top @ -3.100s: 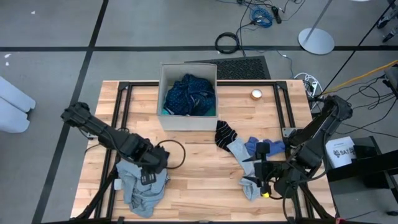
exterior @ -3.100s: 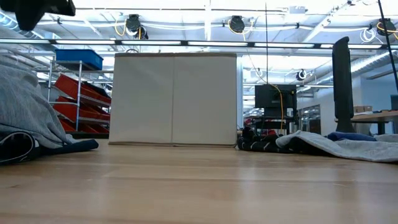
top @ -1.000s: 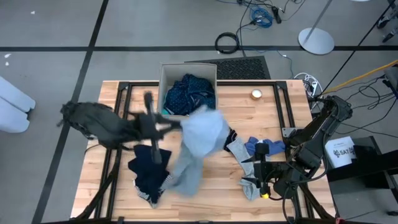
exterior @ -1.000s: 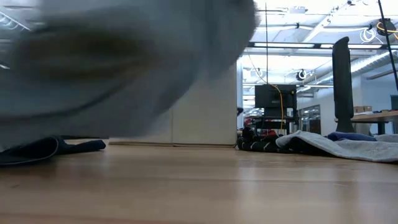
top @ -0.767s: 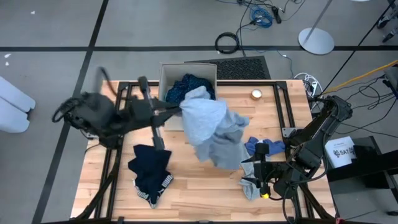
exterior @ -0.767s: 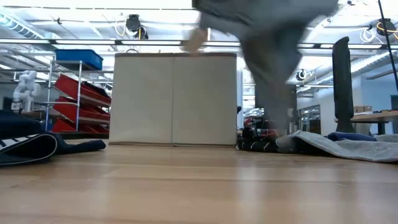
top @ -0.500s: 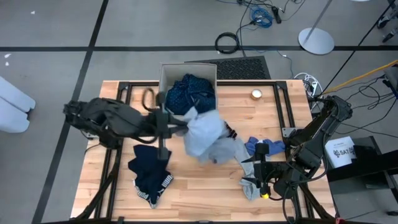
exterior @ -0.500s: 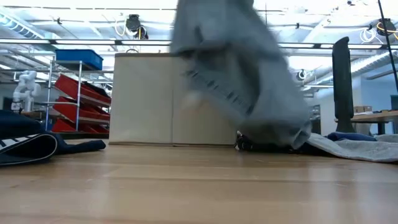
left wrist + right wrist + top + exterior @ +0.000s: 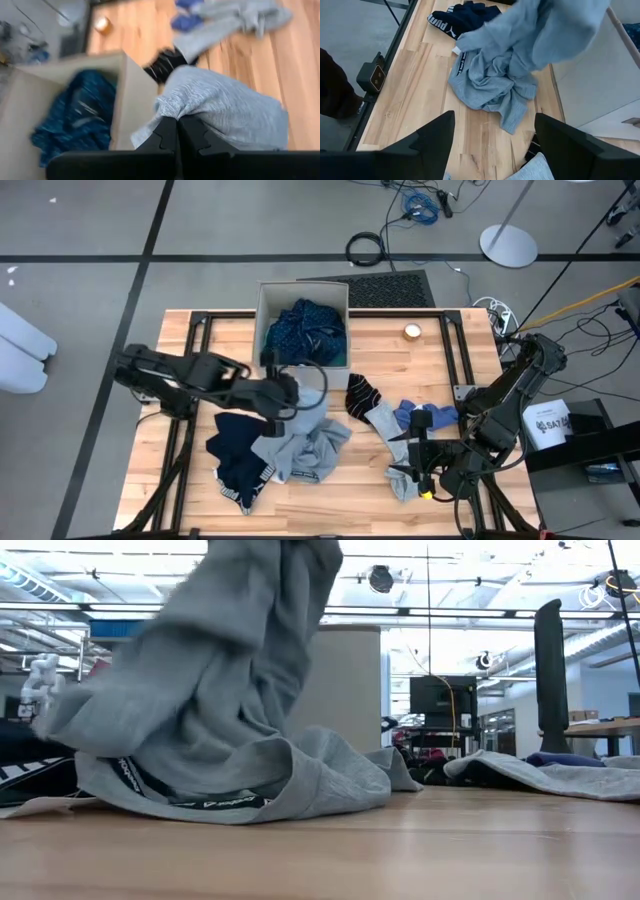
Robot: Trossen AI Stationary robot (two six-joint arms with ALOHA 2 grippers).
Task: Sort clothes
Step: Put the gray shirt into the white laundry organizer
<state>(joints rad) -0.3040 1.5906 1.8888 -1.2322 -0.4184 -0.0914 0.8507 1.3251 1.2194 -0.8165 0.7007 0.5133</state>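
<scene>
Table [image 9: 330,505]: wooden, bearing all items. Box [image 9: 266,370]: beige, at the table's far edge, held the dotted navy garment [image 9: 305,332], apparently already sorted. Grey garment [image 9: 305,450]: in front of the box, its bulk crumpled on the table, one part pinched up by the left gripper [image 9: 283,402], fingers clamped on it. Dark garment [image 9: 238,450]: touching the grey one. Socks [image 9: 360,395], small blue pieces [image 9: 425,417]: right of the box, unsorted. Right gripper [image 9: 418,457]: waiting near them, fingers spread, empty.

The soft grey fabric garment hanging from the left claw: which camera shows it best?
The right wrist view: the soft grey fabric garment shows draped and crumpled, unobstructed. High view shows it small; low view only side-on; left wrist view, partly.
</scene>
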